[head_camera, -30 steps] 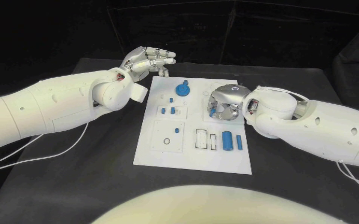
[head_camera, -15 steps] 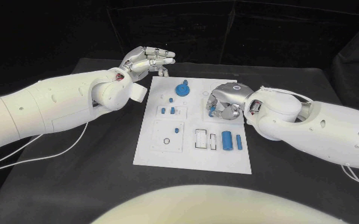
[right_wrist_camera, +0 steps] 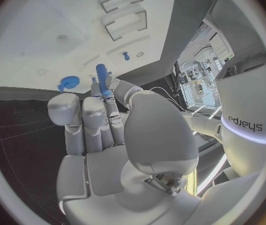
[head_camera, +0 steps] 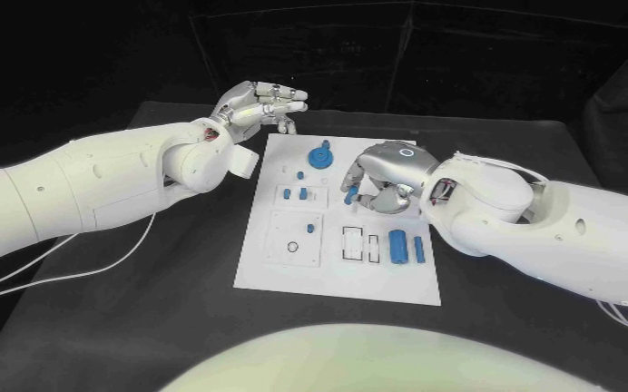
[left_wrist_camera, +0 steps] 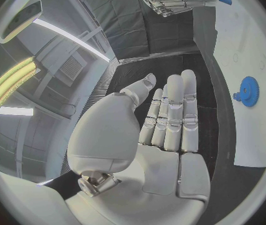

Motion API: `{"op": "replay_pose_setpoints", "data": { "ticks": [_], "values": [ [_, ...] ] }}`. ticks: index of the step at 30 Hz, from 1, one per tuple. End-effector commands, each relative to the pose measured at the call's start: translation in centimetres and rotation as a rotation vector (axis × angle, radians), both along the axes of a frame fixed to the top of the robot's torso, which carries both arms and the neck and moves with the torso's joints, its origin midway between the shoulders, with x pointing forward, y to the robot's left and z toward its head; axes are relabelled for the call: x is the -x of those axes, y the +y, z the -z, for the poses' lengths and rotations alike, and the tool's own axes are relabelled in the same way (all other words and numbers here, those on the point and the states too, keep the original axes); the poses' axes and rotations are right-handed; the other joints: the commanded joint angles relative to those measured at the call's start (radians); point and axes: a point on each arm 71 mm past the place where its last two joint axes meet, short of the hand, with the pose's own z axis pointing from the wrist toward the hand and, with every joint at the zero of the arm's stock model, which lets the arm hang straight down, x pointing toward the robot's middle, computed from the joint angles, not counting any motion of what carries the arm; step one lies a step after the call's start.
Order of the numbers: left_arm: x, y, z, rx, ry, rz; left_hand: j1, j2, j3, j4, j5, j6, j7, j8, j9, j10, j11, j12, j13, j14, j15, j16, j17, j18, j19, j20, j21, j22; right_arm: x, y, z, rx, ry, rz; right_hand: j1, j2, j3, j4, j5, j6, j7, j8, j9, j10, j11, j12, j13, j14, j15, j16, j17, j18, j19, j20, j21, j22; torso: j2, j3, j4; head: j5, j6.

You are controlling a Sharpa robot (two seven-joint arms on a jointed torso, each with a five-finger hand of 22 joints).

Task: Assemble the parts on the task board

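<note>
While the table [head_camera: 171,319] carries the whole setup, the task board [head_camera: 334,269] lies under and just ahead of the right hand [head_camera: 379,179], white, with several seats cut into it.

Left hand [head_camera: 260,104]: hovering past the board's far left corner, off the plate, holding nothing; in the left wrist view its fingers [left_wrist_camera: 170,110] lie straight and side by side, bare.

Right hand: over the middle of the board, pinching a slim blue peg [head_camera: 351,194] between thumb and fingertips; in the right wrist view the peg [right_wrist_camera: 102,77] stands up out of the fingers toward the board.

Parts, by size:
- blue gear [head_camera: 319,155] beyond the right hand, looks seated on the board.
- two blue cylinders [head_camera: 397,247] lying near the right wrist, apparently loose.
- small blue pieces [head_camera: 295,194] toward the left arm from the right hand; seated or loose, cannot tell.
- black ring [head_camera: 290,247] on the near square plate.

Judgement: early to midway. Gear likely placed; held peg not yet seated; the cylinders and the outlined rectangular slots [head_camera: 353,242] beside them remain open work.

Writing: "sharpa" on the right arm's casing [right_wrist_camera: 245,120]. No legible marking on the board.
</note>
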Motion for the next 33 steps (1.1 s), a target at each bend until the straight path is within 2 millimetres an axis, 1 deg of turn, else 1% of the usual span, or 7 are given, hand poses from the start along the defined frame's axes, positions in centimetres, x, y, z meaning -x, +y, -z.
{"op": "replay_pose_setpoints", "data": {
  "ticks": [1,4,7,13,19,28,33],
  "values": [
    [-0.1,-0.3,-0.2,0.012,-0.012,0.002,-0.004,0.01,-0.004,0.0,0.005,-0.006,0.001,-0.004,-0.001,-0.007,0.002,0.003,-0.001,-0.007,0.002,-0.005,-0.001,0.012,0.003,0.003,-0.004,-0.001,0.6,2.0,-0.3,-0.057,0.002,-0.057,0.003,0.006,0.006,0.0,0.007,0.004,0.0,0.001,-0.002,0.024,-0.016,-0.003,0.0,0.002,-0.006,0.006,-0.001,-0.015,0.003,0.0,0.006,0.001,0.002,-0.0013,0.0042,0.006,-0.001],
    [-0.2,-0.5,-0.2,0.014,-0.014,0.004,-0.004,0.01,-0.004,0.0,0.005,-0.006,0.001,-0.004,-0.001,-0.007,0.002,0.003,-0.001,-0.007,0.002,-0.005,-0.001,0.012,0.003,0.003,-0.004,-0.001,1.2,3.8,0.1,-0.064,0.003,-0.106,0.004,0.007,0.008,-0.001,0.007,0.003,0.0,0.001,-0.002,0.024,-0.016,-0.004,0.0,0.002,-0.006,0.006,-0.001,-0.015,0.003,0.0,0.006,0.001,0.002,-0.0034,0.0061,0.007,-0.003],
    [-0.2,-0.6,-0.2,0.014,-0.014,0.005,-0.004,0.01,-0.006,0.0,0.005,-0.007,0.001,-0.004,-0.001,-0.008,0.002,0.003,-0.001,-0.007,0.002,-0.004,-0.001,0.012,0.003,0.004,-0.005,-0.002,2.1,5.8,0.8,-0.074,0.015,-0.163,0.004,0.007,0.012,-0.002,0.009,0.002,0.001,-0.001,-0.003,0.023,-0.015,-0.006,0.0,0.001,-0.006,0.005,-0.003,-0.015,0.003,0.0,0.006,0.0,0.003,-0.0033,0.0041,0.018,-0.006],
    [-0.2,-0.7,-0.2,0.014,-0.012,0.01,-0.003,0.011,-0.007,0.0,0.005,-0.007,0.001,-0.004,-0.001,-0.008,0.002,0.003,-0.001,-0.007,0.002,-0.004,-0.002,0.012,0.004,0.004,-0.005,-0.002,2.8,7.7,1.9,-0.073,0.041,-0.208,0.003,0.007,0.014,-0.003,0.011,0.001,0.002,-0.002,-0.003,0.022,-0.014,-0.007,0.0,0.001,-0.005,0.006,-0.003,-0.015,0.002,0.0,0.006,0.0,0.004,-0.0029,0.0026,0.031,-0.013],
    [-0.2,-0.9,-0.2,0.015,-0.011,0.014,0.0,0.012,-0.008,-0.002,0.005,-0.008,0.001,-0.005,-0.001,-0.009,0.002,0.004,-0.001,-0.007,0.002,-0.004,-0.002,0.013,0.004,0.004,-0.006,-0.003,3.0,8.4,3.3,-0.034,0.069,-0.222,0.003,0.006,0.014,-0.003,0.012,0.001,0.002,-0.002,-0.004,0.022,-0.014,-0.008,0.0,0.001,-0.005,0.006,-0.003,-0.015,0.002,0.0,0.006,0.0,0.003,-0.0013,0.0026,0.042,-0.013],
    [-0.3,-1.0,-0.2,0.016,-0.01,0.017,0.001,0.012,-0.009,-0.002,0.005,-0.01,0.002,-0.005,-0.001,-0.01,0.003,0.003,-0.001,-0.007,0.002,-0.004,-0.003,0.013,0.005,0.004,-0.007,-0.003,3.1,8.8,4.7,-0.007,0.102,-0.225,0.001,0.006,0.015,-0.003,0.012,0.001,0.003,-0.003,-0.004,0.021,-0.014,-0.009,-0.001,0.001,-0.005,0.006,-0.003,-0.014,0.001,0.0,0.006,-0.002,0.003,0.0006,0.0029,0.047,-0.013],
    [-0.3,-1.0,-0.2,0.016,-0.009,0.018,0.001,0.012,-0.009,-0.002,0.005,-0.01,0.002,-0.005,-0.001,-0.01,0.003,0.003,-0.001,-0.007,0.002,-0.004,-0.003,0.013,0.005,0.004,-0.007,-0.003,3.0,8.8,5.1,0.002,0.113,-0.222,0.001,0.006,0.015,-0.003,0.012,0.001,0.003,-0.003,-0.004,0.021,-0.014,-0.009,-0.001,0.001,-0.005,0.006,-0.003,-0.014,0.001,0.0,0.006,-0.002,0.002,-0.0007,0.0015,0.047,-0.013]
  ]
}}
